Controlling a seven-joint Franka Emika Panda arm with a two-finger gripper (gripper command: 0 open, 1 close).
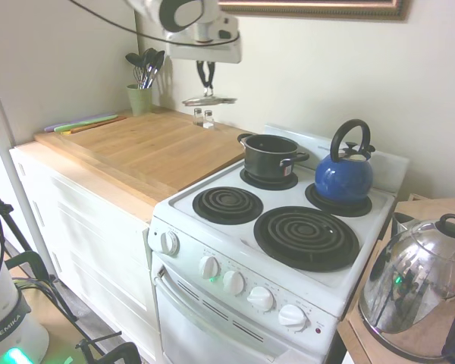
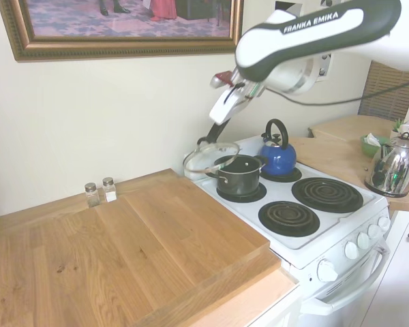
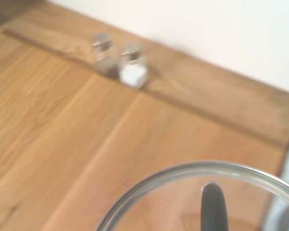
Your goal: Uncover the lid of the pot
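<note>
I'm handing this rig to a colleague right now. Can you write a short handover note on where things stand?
Gripper: shut on the lid's black loop handle, holding the lid in the air over the back of the wooden countertop, near the two shakers.
Pot: open, on the rear left burner of the stove, beside the blue kettle.
Done: lid is off the pot.
Left: set the lid down, probably on the countertop, and release.
</note>
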